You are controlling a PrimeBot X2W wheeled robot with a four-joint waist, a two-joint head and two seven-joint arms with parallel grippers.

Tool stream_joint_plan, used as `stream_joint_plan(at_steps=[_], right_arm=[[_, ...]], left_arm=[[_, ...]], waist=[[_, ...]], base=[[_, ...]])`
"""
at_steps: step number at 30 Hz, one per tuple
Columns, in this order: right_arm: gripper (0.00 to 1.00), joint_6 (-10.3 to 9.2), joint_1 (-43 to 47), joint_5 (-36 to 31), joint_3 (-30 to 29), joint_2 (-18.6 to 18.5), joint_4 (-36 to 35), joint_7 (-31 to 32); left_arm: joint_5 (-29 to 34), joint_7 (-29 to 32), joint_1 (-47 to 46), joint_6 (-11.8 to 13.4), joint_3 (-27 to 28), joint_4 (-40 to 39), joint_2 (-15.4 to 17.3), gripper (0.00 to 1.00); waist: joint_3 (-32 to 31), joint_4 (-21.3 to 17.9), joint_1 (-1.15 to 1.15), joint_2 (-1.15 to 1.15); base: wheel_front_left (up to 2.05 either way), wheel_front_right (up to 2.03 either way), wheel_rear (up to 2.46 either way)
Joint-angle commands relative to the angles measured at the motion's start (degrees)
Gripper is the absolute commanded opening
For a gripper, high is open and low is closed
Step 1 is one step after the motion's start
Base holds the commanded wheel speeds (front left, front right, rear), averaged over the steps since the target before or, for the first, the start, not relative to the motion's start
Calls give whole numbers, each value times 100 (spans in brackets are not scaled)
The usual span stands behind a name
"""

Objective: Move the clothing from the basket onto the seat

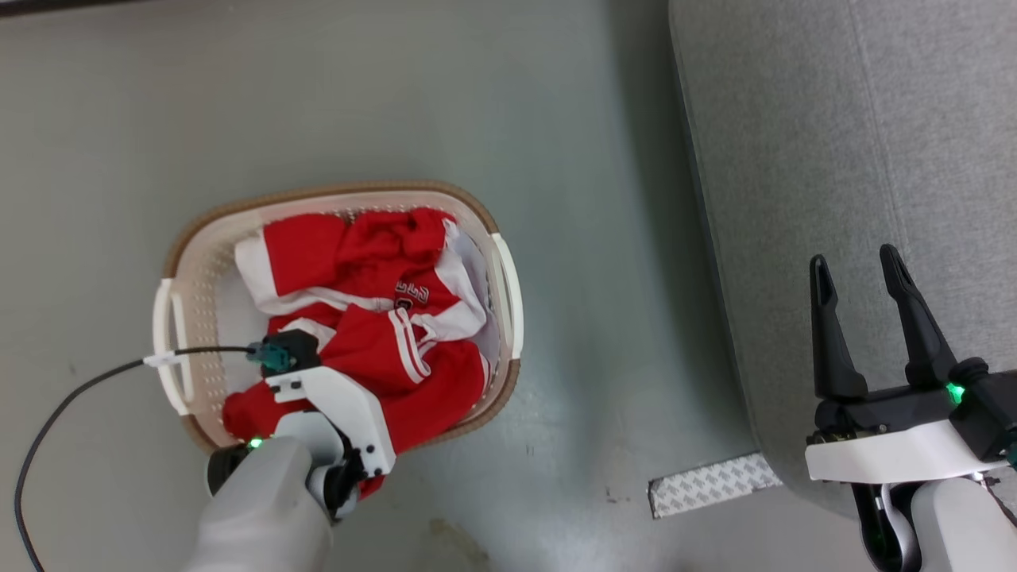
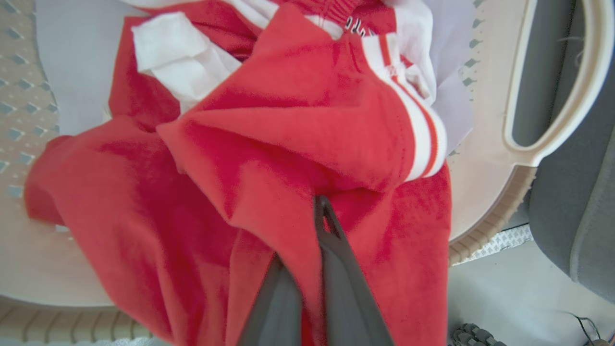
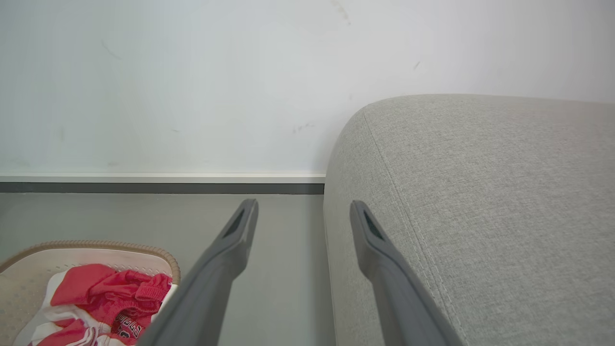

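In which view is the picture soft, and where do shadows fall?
Left wrist view: the clothing near the lens looks soft and slightly blurred. Head view: sharp, with a broad soft shadow on the floor beside the seat. Right wrist view: even light, no glare on the wall.

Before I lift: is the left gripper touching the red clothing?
Touching. In the left wrist view the left gripper is shut on a fold of the clothing.

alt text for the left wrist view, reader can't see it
The left gripper is pinched shut on a fold of the red, white-striped clothing in the cream basket. A pale sheet lies under the clothing, and the grey seat stands beyond the basket's handle.
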Motion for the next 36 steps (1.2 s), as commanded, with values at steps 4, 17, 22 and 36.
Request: stream_joint_plan(at_steps=[4, 17, 22, 36], right_arm=[[100, -12, 210, 10, -134, 19, 124, -20], [100, -12, 945, -43, -159, 38, 361, -20], [100, -12, 1283, -80, -203, 11, 372, -20], [100, -12, 1959, -229, -167, -195, 184, -20]], left_arm=[[-215, -363, 240, -297, 133, -8, -26, 0], [-459, -1222, 902, -789, 25, -557, -57, 0], [-460, -1619, 1152, -804, -11, -1143, -63, 0], [-282, -1960, 2331, -419, -59, -3589, 372, 0]], waist=[[-584, 192, -1, 0], [-2263, 663, -1, 0], [-2714, 809, -1, 0], [-3672, 1078, -1, 0]], base=[[0, 0, 0], [0, 0, 0], [0, 0, 0], [0, 0, 0]])
